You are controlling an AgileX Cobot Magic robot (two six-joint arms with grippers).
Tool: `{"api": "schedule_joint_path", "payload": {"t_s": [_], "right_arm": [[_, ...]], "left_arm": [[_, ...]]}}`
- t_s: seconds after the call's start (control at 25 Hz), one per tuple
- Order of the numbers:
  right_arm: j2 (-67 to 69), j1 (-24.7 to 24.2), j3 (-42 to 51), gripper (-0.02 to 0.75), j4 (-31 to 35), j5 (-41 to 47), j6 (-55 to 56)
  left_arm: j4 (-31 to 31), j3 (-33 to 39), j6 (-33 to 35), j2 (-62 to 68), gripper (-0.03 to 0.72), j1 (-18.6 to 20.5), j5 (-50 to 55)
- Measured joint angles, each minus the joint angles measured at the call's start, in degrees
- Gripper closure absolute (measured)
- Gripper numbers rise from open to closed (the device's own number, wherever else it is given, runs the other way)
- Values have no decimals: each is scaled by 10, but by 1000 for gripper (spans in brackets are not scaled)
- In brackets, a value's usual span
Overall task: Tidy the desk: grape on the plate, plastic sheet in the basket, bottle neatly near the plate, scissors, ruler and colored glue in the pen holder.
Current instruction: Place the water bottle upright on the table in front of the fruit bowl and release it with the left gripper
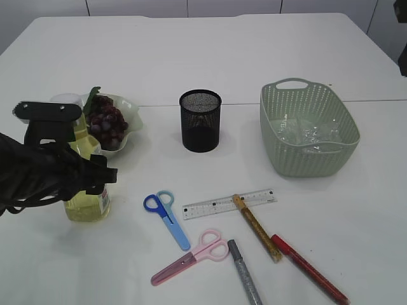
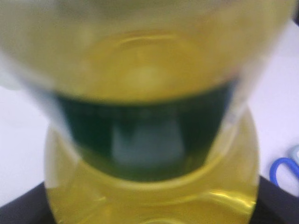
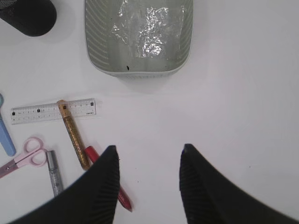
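Counting from the near edge, three glue pens lie on the white table: a silver glue pen and a red glue pen, both cut off by the frame, and a gold glue pen crossing one clear ruler, whose markings are too small to read; two pairs of scissors sit left of them, pink scissors and blue scissors; one yellow bottle stands at near left, the left gripper around it, its jaws hidden, so grip cannot be judged; its label blurs to green; the right gripper hangs open, empty; farther back, one pen holder, one plate of grapes, one basket with the plastic sheet.
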Motion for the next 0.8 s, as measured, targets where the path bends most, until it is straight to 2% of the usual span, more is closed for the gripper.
{"api": "schedule_joint_path", "payload": {"t_s": [0.8], "right_arm": [[0,0,0,421,0,0,0]], "left_arm": [[-2,2,7,-6,131,0,-9]]}}
